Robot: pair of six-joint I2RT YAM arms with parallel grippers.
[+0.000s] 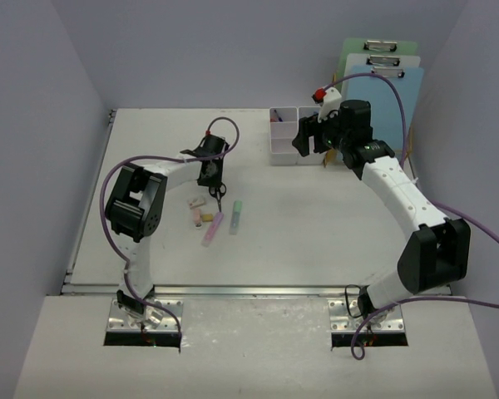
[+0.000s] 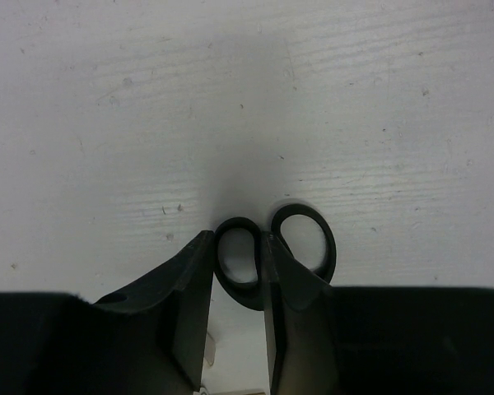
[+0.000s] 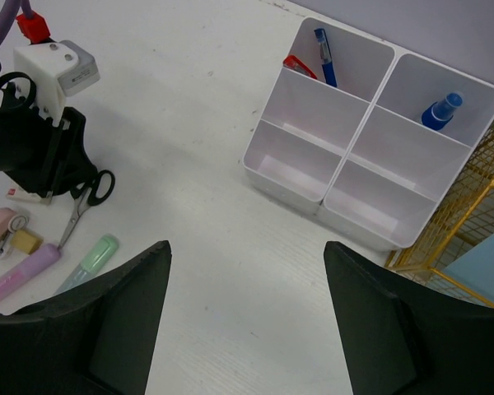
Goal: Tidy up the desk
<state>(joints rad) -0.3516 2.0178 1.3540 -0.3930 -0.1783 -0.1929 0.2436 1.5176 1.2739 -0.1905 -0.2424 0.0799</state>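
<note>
On the white desk lie black-handled scissors, beside a small pile of stationery. My left gripper stands over the scissors' handles. In the left wrist view its jaws press on either side of one handle loop of the scissors, and the other loop sits outside the right finger. My right gripper hovers open near the white organizer box, with nothing between its fingers. In the right wrist view the scissors lie under the left gripper.
A green highlighter, a pink highlighter and small erasers lie beside the scissors. The organizer holds a blue pen, a red item and a blue-capped item. Clipboards stand in a gold rack at the back right.
</note>
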